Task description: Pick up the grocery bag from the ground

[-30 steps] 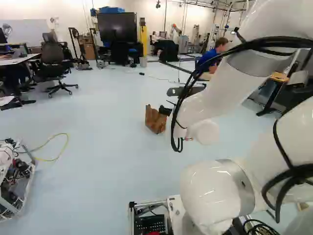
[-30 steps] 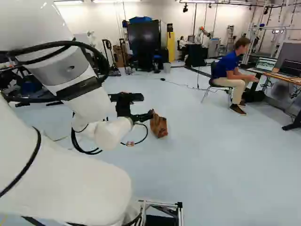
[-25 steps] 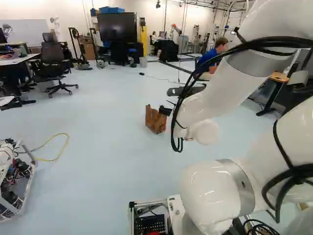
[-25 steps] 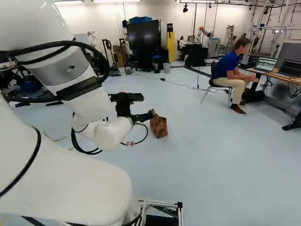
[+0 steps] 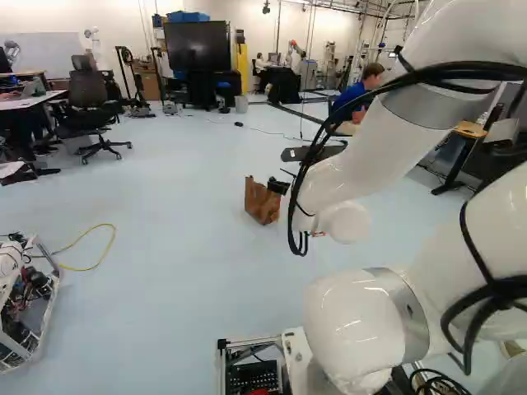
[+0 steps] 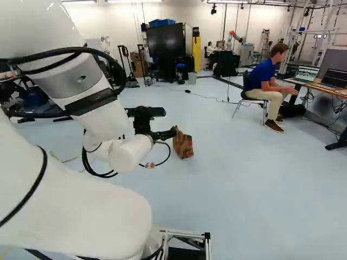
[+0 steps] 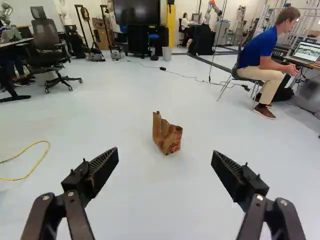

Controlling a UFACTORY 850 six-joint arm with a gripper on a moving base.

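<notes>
In the right base view my black gripper [image 6: 171,132] reaches out from the arm's end, its tip overlapping the upper edge of the brown paper grocery bag [image 6: 183,145]. The left base view has the same bag [image 5: 262,201] on the pale floor, just left of the arm's end. Seen from the wrist, the gripper [image 7: 166,158] stands open, a wide space between its dark ribbed fingers. The crumpled bag [image 7: 167,135] stands on the floor some way ahead, roughly centred between them, and neither finger touches it. Its top edge is uneven, one side rising higher.
Another robot [image 5: 25,304] in a white frame is at the lower left of the left base view, with a yellow cable [image 5: 95,255] on the floor nearby. An office chair [image 7: 50,50], a black screen [image 7: 136,12] and a thin floor cable [image 7: 192,77] lie farther off.
</notes>
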